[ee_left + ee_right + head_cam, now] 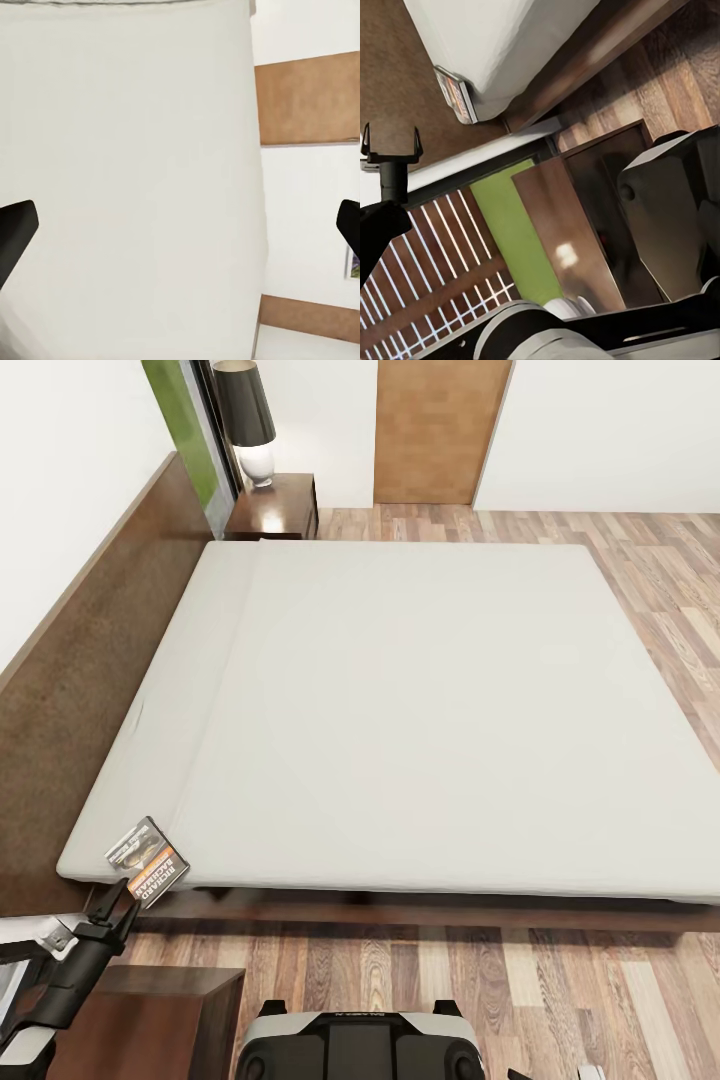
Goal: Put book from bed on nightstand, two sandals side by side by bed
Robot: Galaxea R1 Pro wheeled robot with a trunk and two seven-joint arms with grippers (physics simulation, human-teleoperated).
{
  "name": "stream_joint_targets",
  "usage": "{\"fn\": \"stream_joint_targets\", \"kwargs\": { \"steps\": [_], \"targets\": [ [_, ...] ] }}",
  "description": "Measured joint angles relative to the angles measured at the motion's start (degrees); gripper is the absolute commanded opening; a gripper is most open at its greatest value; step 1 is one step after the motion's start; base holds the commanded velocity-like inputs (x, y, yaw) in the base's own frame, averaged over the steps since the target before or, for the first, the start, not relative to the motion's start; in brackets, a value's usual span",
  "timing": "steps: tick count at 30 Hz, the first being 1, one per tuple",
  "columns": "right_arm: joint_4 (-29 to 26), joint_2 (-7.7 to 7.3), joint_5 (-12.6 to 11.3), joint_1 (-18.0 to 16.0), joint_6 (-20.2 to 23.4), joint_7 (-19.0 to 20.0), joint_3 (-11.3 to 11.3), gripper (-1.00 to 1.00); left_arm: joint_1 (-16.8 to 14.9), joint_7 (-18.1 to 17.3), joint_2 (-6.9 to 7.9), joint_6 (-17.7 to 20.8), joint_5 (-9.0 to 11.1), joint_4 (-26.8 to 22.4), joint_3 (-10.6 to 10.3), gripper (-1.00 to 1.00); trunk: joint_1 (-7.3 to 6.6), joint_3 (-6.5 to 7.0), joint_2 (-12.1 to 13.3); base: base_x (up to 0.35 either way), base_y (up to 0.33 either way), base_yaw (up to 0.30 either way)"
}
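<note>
Book point(148, 860) lies at the bed's point(420, 710) 7 o'clock corner, on the mattress edge near the headboard. Left end effector point(118, 900) just short of it, fingers spread open. Nightstand point(165, 1020) directly below. Right end effector: state cannot be told.

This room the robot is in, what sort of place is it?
Most likely a bedroom: a large bed with a bare pale mattress and wooden headboard, a nightstand carrying a lamp, and a wood-plank floor.

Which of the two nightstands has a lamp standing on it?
The far nightstand, at the bed's far corner by the window, carries the lamp. The near nightstand, beside the left gripper, shows no lamp.
</note>
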Motion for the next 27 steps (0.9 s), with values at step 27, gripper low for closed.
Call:
{"fn": "stream_joint_targets", "kwargs": {
  "steps": [27],
  "targets": [
    [0.9,0.0,0.0,0.0,-0.1,0.0,0.0,1.0,0.0,-0.1,0.05,-0.1,-0.1,0.0,0.0,1.0,0.0,0.0,0.0,0.0,0.0,0.0]
  ]
}}
